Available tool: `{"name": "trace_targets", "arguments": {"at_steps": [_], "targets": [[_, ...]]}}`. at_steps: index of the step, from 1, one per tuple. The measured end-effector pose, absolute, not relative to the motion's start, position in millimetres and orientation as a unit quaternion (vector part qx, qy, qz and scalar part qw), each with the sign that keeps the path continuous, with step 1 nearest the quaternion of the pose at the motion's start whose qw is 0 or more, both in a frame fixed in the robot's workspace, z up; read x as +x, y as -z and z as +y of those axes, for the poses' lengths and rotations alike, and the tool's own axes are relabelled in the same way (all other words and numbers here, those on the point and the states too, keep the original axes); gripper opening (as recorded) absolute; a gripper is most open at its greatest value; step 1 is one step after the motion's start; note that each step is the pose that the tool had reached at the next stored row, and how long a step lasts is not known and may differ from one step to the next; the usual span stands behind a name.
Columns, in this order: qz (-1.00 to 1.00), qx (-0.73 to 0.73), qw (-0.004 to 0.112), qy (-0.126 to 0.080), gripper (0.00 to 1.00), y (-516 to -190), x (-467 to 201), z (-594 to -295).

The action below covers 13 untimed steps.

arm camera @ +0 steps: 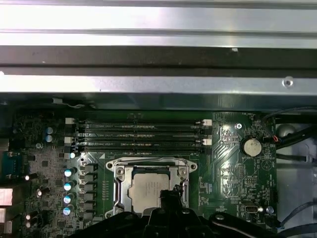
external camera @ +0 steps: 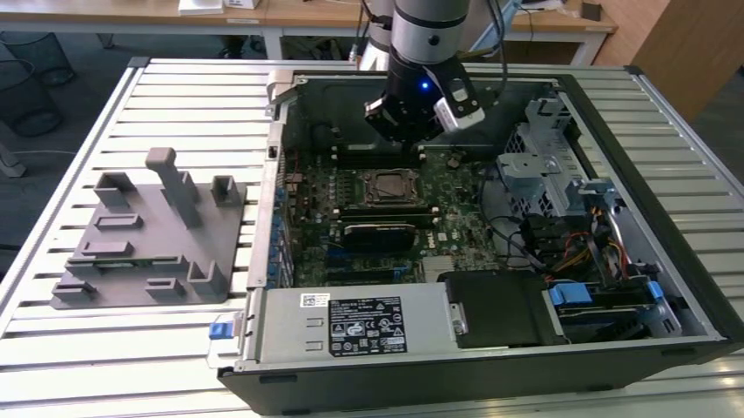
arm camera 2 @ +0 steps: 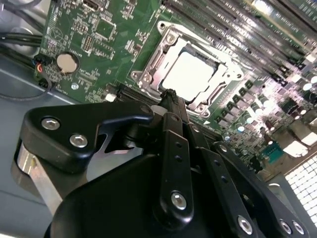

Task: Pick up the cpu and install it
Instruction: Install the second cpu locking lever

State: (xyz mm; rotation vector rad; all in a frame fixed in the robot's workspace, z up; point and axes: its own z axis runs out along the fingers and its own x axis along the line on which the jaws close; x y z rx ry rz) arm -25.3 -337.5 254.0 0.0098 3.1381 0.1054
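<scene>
Silvery-white square metal-topped cpu (arm camera 2: 190, 74) lies in the dark metal-framed socket (arm camera: 151, 184) on the green motherboard (external camera: 395, 205), at 6 o'clock of the memory slots in the first wrist view | black claw (arm camera 2: 170, 93) just above it, shut and holding nothing | risk, as I judge: cpu not fully seated, or claw tip knocks the socket frame on a skewed move
</scene>
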Motion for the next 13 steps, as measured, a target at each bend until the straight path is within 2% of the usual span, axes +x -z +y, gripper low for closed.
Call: {"name": "trace_targets", "arguments": {"at_steps": [13], "targets": [[0.999,0.003,0.001,-0.034,0.11,-264.2,-25.3,-344.7]]}}
